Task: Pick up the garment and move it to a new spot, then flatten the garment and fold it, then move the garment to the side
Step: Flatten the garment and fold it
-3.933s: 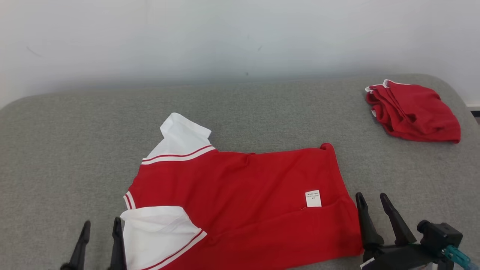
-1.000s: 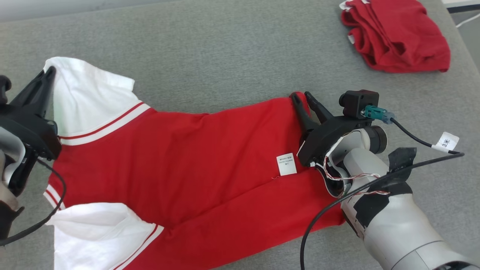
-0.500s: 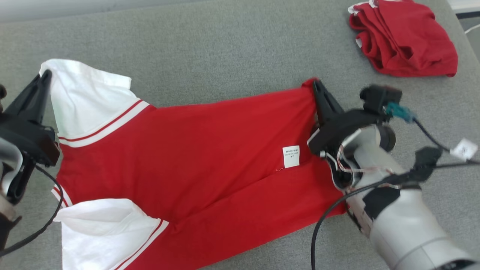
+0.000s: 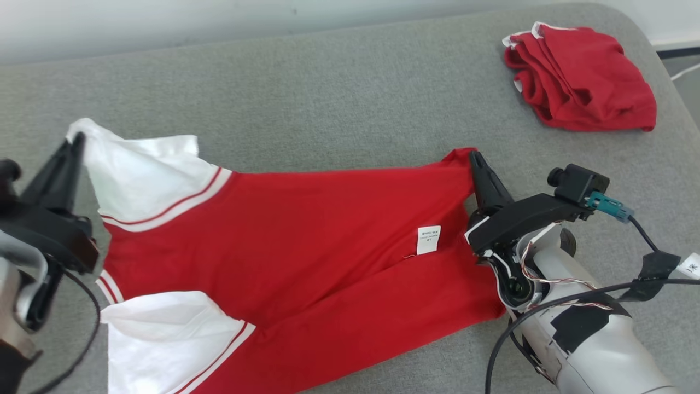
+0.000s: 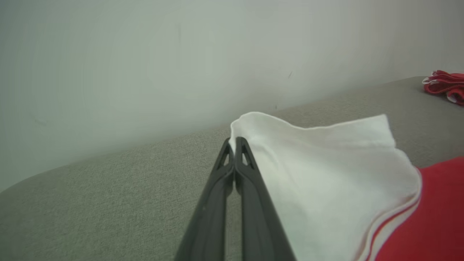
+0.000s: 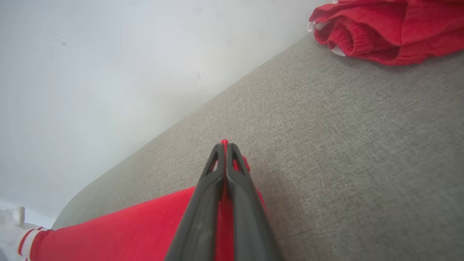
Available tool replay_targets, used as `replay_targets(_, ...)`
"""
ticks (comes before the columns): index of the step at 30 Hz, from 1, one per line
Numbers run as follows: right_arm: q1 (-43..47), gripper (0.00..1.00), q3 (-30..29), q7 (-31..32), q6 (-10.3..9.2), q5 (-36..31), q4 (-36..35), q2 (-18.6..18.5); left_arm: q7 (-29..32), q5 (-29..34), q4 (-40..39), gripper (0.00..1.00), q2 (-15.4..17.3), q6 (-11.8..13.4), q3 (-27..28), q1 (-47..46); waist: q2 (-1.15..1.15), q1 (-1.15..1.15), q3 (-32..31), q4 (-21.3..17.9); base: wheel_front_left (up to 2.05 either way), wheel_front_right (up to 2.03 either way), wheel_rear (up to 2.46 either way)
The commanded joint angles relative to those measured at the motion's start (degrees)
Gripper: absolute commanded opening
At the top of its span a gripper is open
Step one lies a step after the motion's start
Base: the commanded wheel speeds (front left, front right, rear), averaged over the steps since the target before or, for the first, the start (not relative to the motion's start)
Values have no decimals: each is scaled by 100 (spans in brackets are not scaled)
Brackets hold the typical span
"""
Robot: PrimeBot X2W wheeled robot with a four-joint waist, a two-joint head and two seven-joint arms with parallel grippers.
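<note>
Garment tag: a small white sewn-in tag (image 4: 429, 239) lies on the red cloth near the right hand; it has a few lines of fine print, too small to read.
Cable tag: a white cable tag (image 4: 690, 266) hangs on the right arm's black cable at the picture's right edge; its mark is cut off and cannot be read.
Garment: the garment (image 4: 306, 241), a red shirt with white sleeves trimmed in red stripes, is spread across the near half of the grey padded surface (image 4: 339, 87), from near its left edge to right of its middle.
Left hand: the left hand (image 4: 76, 141) has its fingers pressed fully together on the far corner of the upper white sleeve (image 4: 142, 169). In the left wrist view the left hand (image 5: 235, 140) pinches the sleeve's edge, which is raised off the surface.
Right hand: the right hand (image 4: 474, 157) is clamped tight on the shirt's far hem corner. In the right wrist view red cloth shows between the tips of the right hand (image 6: 224, 145).
Other cloth: a folded red pile (image 4: 585, 82) sits at the far right corner, well apart from the shirt.
</note>
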Motion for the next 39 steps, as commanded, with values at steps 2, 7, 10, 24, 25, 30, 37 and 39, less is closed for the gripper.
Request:
replay_targets(2, 121, 0, 144, 16, -5, 139, -84, -129, -76, 17, -187, 0, -9, 54, -34, 209, 0, 0, -118, 75, 0, 0, 0)
replay_targets(7, 355, 0, 299, -56, -5, 248, -233, -316, -232, 40, -679, 0, 32, 229, -55, 646, 0, 0, -354, 191, 0, 0, 0)
replay_targets(10, 566, 0, 336, -86, -5, 269, -428, -446, -314, 3, -1046, 0, 74, 379, -29, 1045, 0, 0, -470, 256, 0, 0, 0)
replay_targets(24, 1867, 0, -334, -110, -5, 102, -1421, -633, -592, 333, -2806, 0, -352, 1439, 151, 3261, 0, 0, -671, 537, 0, 0, 0)
replay_targets(25, 1957, 0, -393, -111, -5, 82, -1461, -641, -595, 359, -2865, 0, -444, 1464, 181, 3370, 0, 0, -674, 560, 0, 0, 0)
replay_targets(30, 2257, 0, -612, -111, -5, 48, -1613, -592, -600, 598, -2923, 0, -788, 1517, 412, 3828, 0, 0, -701, 626, 0, 0, 0)
replay_targets(37, 2509, 0, -641, -112, -5, -70, -1630, -674, -600, 806, -2870, 0, -1275, 1366, 780, 4250, 0, 0, -746, 681, 0, 0, 0)
replay_targets(39, 2530, 0, -667, -112, -5, -151, -1602, -678, -598, 915, -2754, 0, -1343, 1306, 846, 4324, 0, 0, -763, 696, 0, 0, 0)
